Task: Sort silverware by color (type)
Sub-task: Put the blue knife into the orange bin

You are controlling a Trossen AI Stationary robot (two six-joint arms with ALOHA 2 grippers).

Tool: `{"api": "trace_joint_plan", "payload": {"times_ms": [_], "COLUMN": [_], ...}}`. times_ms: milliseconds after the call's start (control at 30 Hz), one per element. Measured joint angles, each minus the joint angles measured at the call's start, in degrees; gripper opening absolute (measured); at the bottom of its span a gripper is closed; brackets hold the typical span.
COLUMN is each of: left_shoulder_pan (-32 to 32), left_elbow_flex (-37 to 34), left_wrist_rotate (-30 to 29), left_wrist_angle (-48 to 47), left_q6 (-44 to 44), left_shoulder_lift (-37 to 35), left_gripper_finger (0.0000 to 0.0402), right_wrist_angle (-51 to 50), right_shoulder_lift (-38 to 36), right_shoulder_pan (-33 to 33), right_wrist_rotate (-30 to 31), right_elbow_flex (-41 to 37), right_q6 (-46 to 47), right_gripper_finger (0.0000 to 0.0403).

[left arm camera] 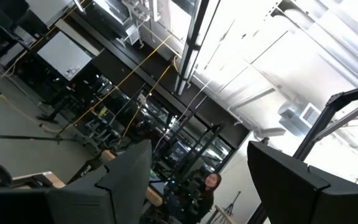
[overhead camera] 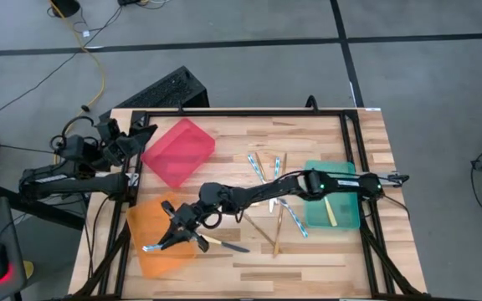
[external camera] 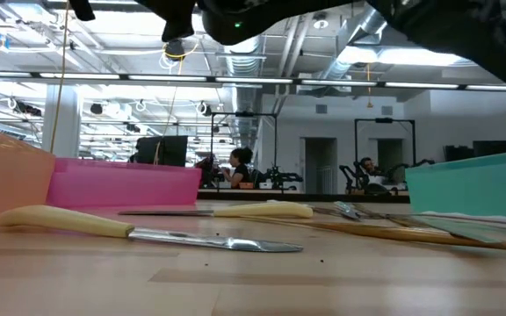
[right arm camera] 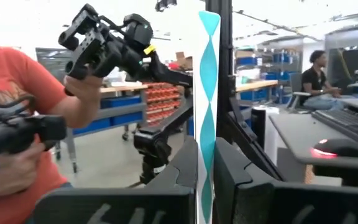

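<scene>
Top view: three translucent plastic bins on a pale wood-plank table (overhead camera: 325, 259). The green bin (overhead camera: 347, 219) holds one yellow-handled piece (overhead camera: 330, 211); the red bin (overhead camera: 179, 151) shows no contents; what lies in the orange bin (overhead camera: 145, 251) cannot be told. The right gripper (overhead camera: 159, 243), above the orange bin, has its fingers nearly closed on a slim, shiny silvery-blue piece (right arm camera: 207, 93). Loose silverware (overhead camera: 268, 201) lies between the bins; a yellow-handled knife (overhead camera: 223, 244) rests just beside the orange bin. The left gripper (overhead camera: 146, 130), jaws wide, waits over the table's left edge.
</scene>
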Motion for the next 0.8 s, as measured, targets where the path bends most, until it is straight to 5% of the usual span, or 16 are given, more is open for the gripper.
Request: {"api": "trace_joint_plan", "payload": {"times_ms": [800], "left_shoulder_pan": [0.0], "left_elbow_flex": [0.0], "left_wrist_rotate": [-1.77], "left_wrist_angle": [0.11], "left_q6": [-0.26], "left_shoulder_lift": [-0.02], "left_gripper_finger": [0.0247], "right_wrist_angle": [-0.1], "right_shoulder_lift": [0.61], "right_shoulder_pan": [-4.33], "right_wrist_rotate": [-7.05], "right_elbow_flex": [0.97], "right_q6": [-2.46], "right_gripper_finger": [0.0034]}}
